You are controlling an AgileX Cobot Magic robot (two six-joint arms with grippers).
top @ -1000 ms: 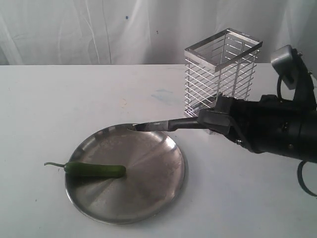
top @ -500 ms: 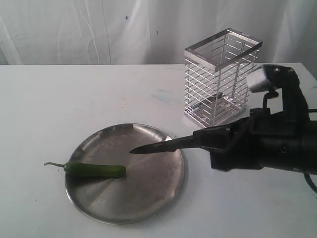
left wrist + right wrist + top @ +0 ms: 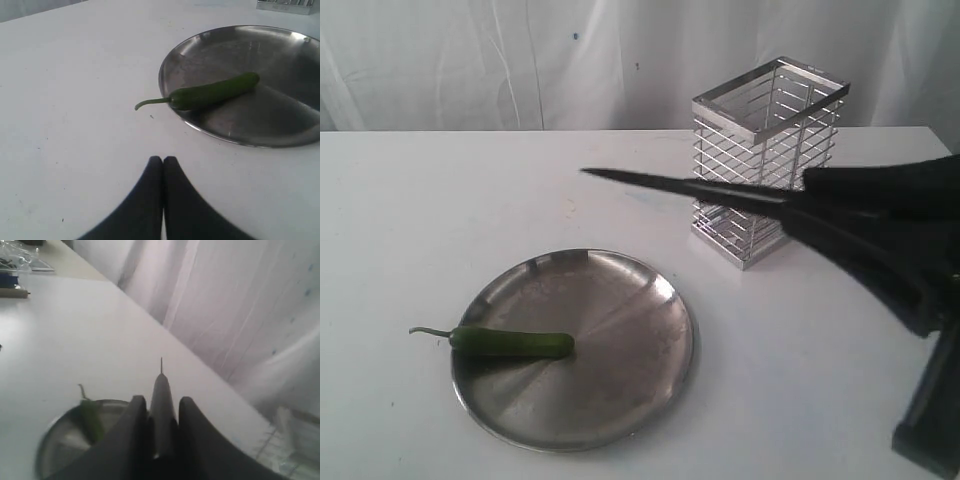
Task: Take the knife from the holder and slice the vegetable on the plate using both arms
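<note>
Holding the knife (image 3: 660, 182) pinched in my right gripper (image 3: 161, 401) high over the table, I've got the chili (image 3: 512, 343) on the plate (image 3: 620, 300) below and beyond the tip, lying almost along the blade, with my left gripper (image 3: 163, 160), pressed shut, nearer its stem.

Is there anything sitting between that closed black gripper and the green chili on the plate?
Only bare white table and the rim of the plate, as the left wrist view shows; the left gripper hangs shut, short of the chili.
</note>
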